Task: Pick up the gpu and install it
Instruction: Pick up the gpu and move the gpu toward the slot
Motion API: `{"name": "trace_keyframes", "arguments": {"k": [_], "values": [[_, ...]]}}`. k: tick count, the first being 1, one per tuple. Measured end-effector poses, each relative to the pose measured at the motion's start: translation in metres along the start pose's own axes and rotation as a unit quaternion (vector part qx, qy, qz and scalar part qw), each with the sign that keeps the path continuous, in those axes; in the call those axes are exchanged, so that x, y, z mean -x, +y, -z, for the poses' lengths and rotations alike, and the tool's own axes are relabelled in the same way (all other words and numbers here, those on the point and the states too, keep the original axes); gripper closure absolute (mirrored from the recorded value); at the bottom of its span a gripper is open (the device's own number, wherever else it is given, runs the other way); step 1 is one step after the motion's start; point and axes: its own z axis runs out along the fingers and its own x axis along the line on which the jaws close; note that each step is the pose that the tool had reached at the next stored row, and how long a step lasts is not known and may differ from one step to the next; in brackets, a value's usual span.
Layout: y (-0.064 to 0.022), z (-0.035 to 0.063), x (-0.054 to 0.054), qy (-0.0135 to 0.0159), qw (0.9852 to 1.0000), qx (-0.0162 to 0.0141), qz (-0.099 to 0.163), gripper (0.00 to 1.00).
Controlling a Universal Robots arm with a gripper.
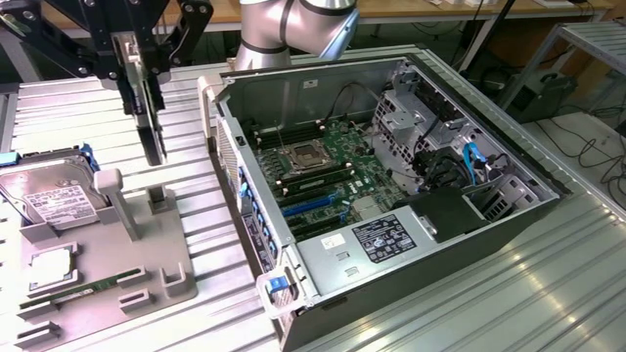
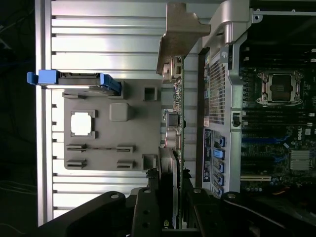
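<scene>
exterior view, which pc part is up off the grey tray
The graphics card, held in the end effector above the tray; hard drive, chip and memory stick sit on it.

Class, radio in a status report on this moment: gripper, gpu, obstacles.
Gripper shut on gpu. Card hangs upright above grey tray, beside open case. Case side wall between it and motherboard.

gpu (image 1: 152, 125) above tray (image 1: 108, 253), case (image 1: 440, 293) beside tray

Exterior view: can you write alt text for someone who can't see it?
A black robot gripper grips the gpu, a thin dark card seen edge-on, upright above a grey plastic parts tray. On the exterior view's right sits an open dark metal computer case.
</scene>
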Motion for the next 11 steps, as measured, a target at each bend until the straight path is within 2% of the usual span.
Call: {"name": "trace_keyframes", "arguments": {"k": [11], "values": [[-0.0002,-0.0001,0.014,0.0,1.0,0.0,0.0,0.73]]}}
